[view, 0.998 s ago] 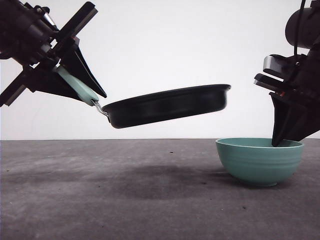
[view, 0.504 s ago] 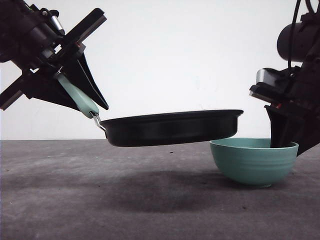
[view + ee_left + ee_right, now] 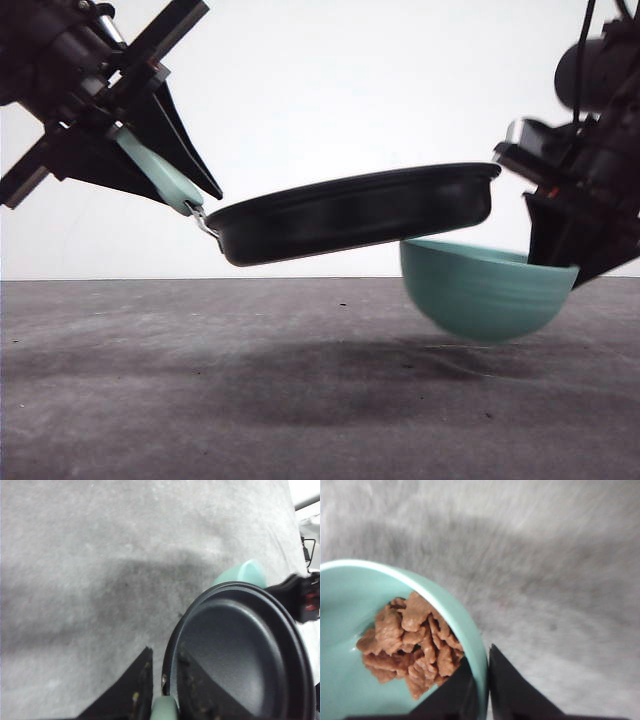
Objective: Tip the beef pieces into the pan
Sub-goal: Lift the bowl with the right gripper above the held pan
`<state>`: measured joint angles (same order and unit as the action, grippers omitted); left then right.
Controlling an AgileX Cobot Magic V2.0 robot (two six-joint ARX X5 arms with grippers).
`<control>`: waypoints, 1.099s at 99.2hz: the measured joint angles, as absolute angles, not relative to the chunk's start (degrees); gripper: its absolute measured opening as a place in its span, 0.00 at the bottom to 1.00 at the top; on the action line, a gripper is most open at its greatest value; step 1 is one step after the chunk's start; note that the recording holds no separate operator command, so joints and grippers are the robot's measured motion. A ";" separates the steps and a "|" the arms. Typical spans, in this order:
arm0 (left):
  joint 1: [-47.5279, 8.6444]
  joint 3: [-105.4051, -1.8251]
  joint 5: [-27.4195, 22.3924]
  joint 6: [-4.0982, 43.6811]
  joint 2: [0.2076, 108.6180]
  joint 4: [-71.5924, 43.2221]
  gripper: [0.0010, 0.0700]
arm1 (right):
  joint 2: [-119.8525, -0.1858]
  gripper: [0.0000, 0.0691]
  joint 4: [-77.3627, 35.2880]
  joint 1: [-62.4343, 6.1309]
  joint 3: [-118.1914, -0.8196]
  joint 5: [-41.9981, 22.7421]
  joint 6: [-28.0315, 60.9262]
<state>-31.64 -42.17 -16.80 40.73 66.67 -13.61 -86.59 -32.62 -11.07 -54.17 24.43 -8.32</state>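
Beef pieces (image 3: 412, 642) sit heaped in the bowl (image 3: 485, 295), piled toward the wall where the right gripper (image 3: 487, 687) pinches the rim, one finger inside and one outside. In the front view that bowl is off the table (image 3: 200, 400), tipped, and held just under the far edge of the pan (image 3: 355, 213). The left gripper (image 3: 150, 165) is clamped on the mint-green handle (image 3: 155, 175) and carries the pan in the air, its far edge tilted up. The left wrist view shows the pan's inside bare and black, so nothing has been poured yet.

The step in hand looks like lining the two vessels up before the pour. As they stand, the bowl is lower than the pan's rim, so the meat cannot fall in. The next move probably calls for raising the bowl above the rim, or lowering and levelling the pan, then bringing the bowl's lip over the pan's middle and tipping it slowly so the chunks slide in and do not spill over the edge.
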 joint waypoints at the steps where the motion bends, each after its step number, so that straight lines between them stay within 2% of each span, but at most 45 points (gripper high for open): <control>1: -31.64 -42.17 -16.80 40.71 66.59 -13.80 0.04 | -86.15 0.02 -32.56 -11.07 -54.17 23.97 -8.32; 24: -31.64 -42.17 -16.62 40.07 64.93 -14.66 0.04 | -77.08 0.02 -27.51 -10.68 -54.17 15.22 -7.75; 47: -31.64 -42.17 -14.55 39.72 64.84 -14.76 0.04 | -69.14 0.02 -22.65 -12.71 -54.17 13.85 -9.02; 61: -31.64 -43.09 -12.69 39.57 64.86 -16.16 0.04 | -64.31 0.02 -19.35 -18.63 -54.19 9.98 -10.52; 74: -31.64 -46.57 -10.59 38.52 64.86 -18.02 0.04 | -62.33 0.02 -18.55 -26.17 -54.19 2.26 -10.55; 87: -31.64 -48.75 -10.46 38.33 64.86 -17.93 0.04 | -63.26 0.02 -17.19 -34.46 -54.22 -5.87 -9.56; 101: -31.64 -48.80 -10.48 38.37 64.86 -18.92 0.04 | -64.27 0.02 -11.20 -41.43 -54.22 -9.65 -8.47; 109: -31.64 -48.80 -10.68 38.37 64.86 -19.46 0.04 | -64.53 0.02 -8.58 -44.93 -54.22 -15.42 -6.96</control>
